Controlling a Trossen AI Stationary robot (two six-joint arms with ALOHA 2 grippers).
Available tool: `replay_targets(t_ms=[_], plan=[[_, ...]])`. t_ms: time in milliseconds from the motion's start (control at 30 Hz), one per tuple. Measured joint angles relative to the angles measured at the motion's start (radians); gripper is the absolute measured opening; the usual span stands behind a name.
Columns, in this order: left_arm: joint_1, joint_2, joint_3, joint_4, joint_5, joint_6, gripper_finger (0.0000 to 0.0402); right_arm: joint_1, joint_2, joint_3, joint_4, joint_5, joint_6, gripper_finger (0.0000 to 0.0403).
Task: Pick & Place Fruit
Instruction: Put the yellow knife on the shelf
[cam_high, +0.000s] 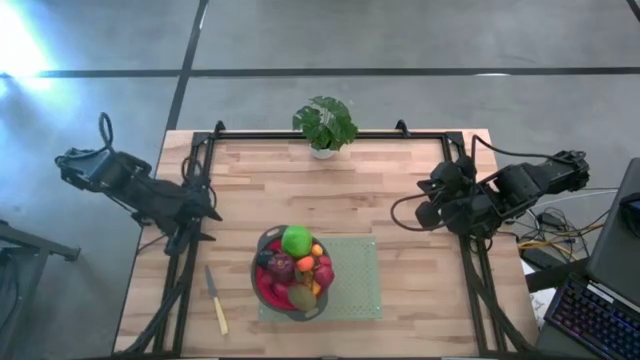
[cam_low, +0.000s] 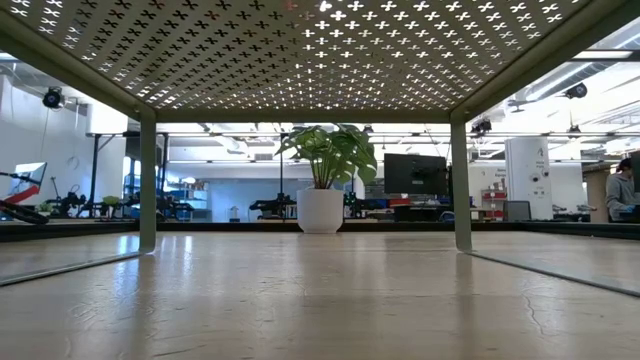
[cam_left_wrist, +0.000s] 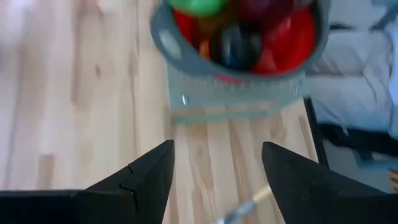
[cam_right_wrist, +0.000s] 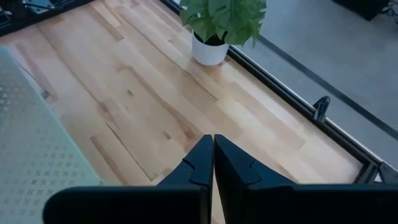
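Observation:
The fruit is piled in a grey bowl (cam_high: 264, 244) with a red inside, which stands on the left part of a pale green mat (cam_high: 350, 280). On top lie a green ball (cam_high: 296, 240), a dark-red lump (cam_high: 281, 266), an orange piece (cam_high: 304, 264) and a brown kiwi (cam_high: 302, 296). My left gripper (cam_high: 208, 222) hangs open over the table's left side, short of the bowl (cam_left_wrist: 163, 37), with nothing between its fingers (cam_left_wrist: 217, 180). My right gripper (cam_high: 427, 203) is shut on nothing over the table's right side (cam_right_wrist: 213, 155).
A pale-handled knife (cam_high: 216, 300) lies left of the bowl, near the front edge; its end shows below my left fingers (cam_left_wrist: 249, 208). A potted plant (cam_high: 325, 125) stands at the middle of the far edge (cam_right_wrist: 221, 28) (cam_low: 325, 170). Bare wood lies between the arms.

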Motion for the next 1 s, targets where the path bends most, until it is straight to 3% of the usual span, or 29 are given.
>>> replay_targets(t_ms=[267, 633, 833, 1000], plan=[[-0.060, 0.011, -0.156, -0.022, 0.085, -0.107, 0.0230, 0.000, 0.006, 0.000, 0.000, -0.002, 0.026, 0.0008], [-0.298, 0.040, -0.326, 0.104, 0.107, -0.311, 0.0205, 0.000, 0.006, -0.003, 0.000, -0.005, 0.027, 0.0008], [-0.391, 0.068, -0.402, 0.147, 0.106, -0.281, 0.0204, 0.000, 0.006, -0.016, -0.001, -0.006, 0.063, 0.0008], [-0.408, 0.098, -0.483, 0.222, 0.120, -0.102, 0.0204, 0.000, 0.005, -0.036, 0.000, -0.006, 0.071, 0.0008]])
